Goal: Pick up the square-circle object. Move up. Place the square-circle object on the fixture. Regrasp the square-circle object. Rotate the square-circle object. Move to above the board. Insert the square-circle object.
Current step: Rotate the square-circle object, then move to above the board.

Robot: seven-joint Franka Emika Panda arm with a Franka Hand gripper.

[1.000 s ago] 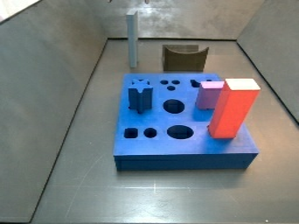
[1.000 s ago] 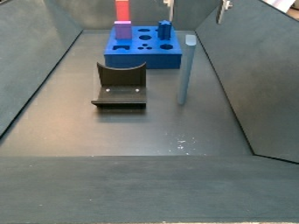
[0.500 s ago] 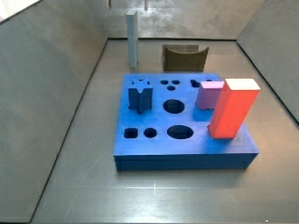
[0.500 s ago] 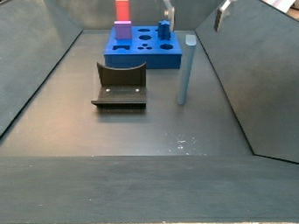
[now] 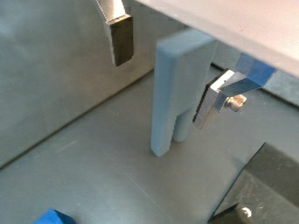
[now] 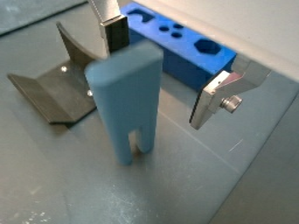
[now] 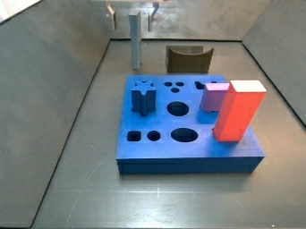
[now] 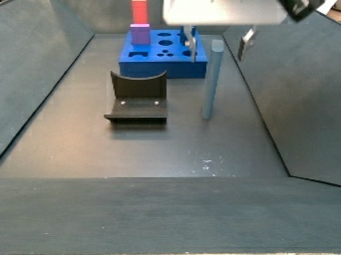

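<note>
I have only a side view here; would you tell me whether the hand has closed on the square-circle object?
Observer: No. In both wrist views the hand is open, its fingers flanking the square-circle object without gripping it.
Operator: Is it standing upright?
Observer: Yes, slotted end down on the floor.
Operator: Is the fixture touching it?
Observer: No, the fixture stands apart from it.
</note>
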